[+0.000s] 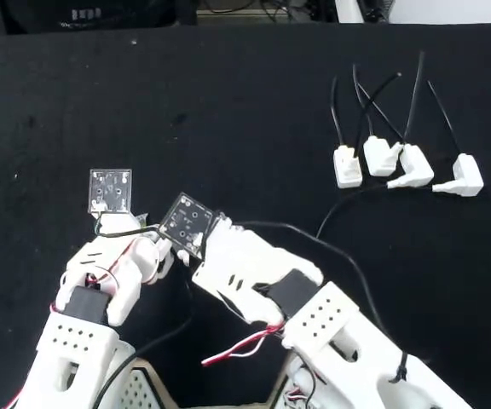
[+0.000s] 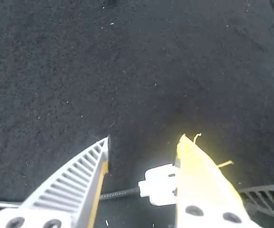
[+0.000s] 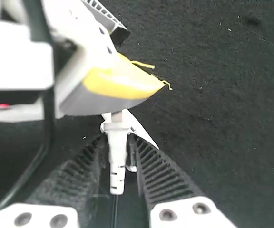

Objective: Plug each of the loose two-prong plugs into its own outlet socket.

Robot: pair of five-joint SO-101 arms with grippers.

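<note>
Two square camera boards lie left of centre, one on each arm: one flat, the other tilted. My right gripper is shut on a white two-prong plug, held upright between its ribbed fingers; in the high view the tilted board is on this arm. My left gripper stands open, and the same white plug with its black cord rests against the yellow-padded finger. The left gripper meets the right one.
Several loose white plugs with black cords lie in a row at the right. A black cord runs from them toward the arms. The table's black cloth is bare at the back.
</note>
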